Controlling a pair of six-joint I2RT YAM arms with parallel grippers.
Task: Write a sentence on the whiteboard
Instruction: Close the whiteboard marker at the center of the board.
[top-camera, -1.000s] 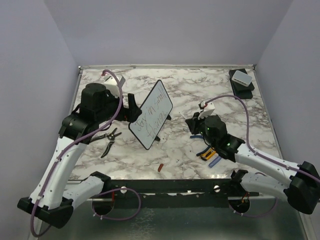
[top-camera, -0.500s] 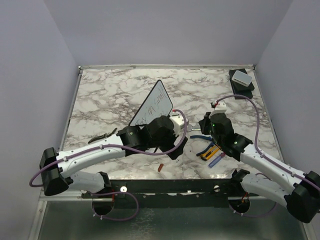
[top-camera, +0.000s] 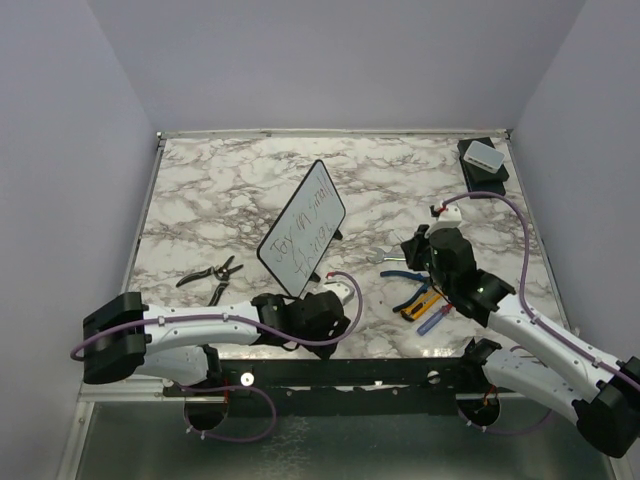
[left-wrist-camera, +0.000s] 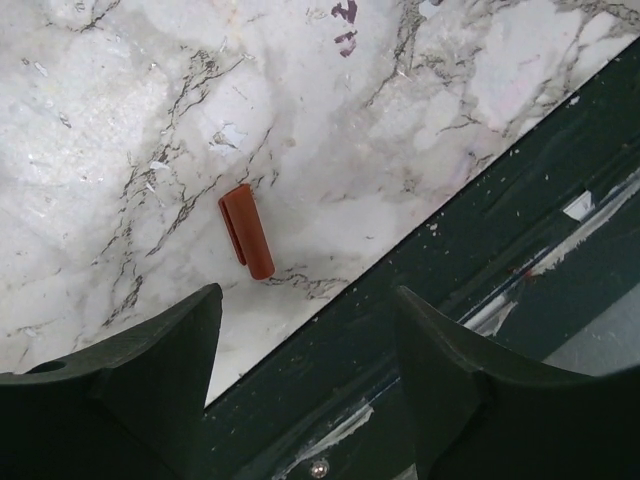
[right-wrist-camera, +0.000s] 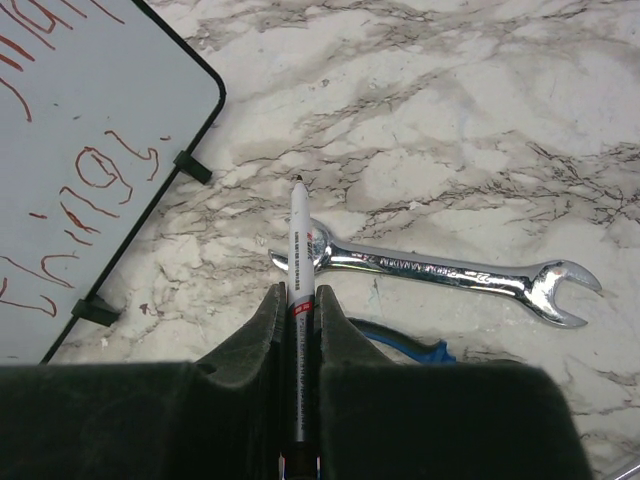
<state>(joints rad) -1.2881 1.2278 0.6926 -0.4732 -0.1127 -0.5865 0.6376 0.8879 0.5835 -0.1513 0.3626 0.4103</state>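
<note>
The whiteboard (top-camera: 303, 228) stands tilted on its feet at mid-table, with the sentence (top-camera: 305, 222) in two handwritten lines on it. Its lower right corner shows in the right wrist view (right-wrist-camera: 90, 110), with the word "things" (right-wrist-camera: 100, 165). My right gripper (top-camera: 418, 248) is right of the board and shut on a white marker (right-wrist-camera: 298, 250), tip uncapped, pointing forward over a wrench. My left gripper (top-camera: 330, 318) is open and empty (left-wrist-camera: 305, 310) low over the table's front edge. A red marker cap (left-wrist-camera: 246, 231) lies on the marble just ahead of it.
A chrome wrench (right-wrist-camera: 440, 268) lies under the marker tip. Blue-handled pliers (top-camera: 410, 285) and a screwdriver (top-camera: 428, 318) lie by the right arm. Black pliers (top-camera: 210, 275) lie at the left. A black box with a white block (top-camera: 482, 160) sits at the back right.
My left arm has swung from high up at the board's left side down to the table's front edge, by the red cap. My right gripper has drawn back to the right with the marker.
</note>
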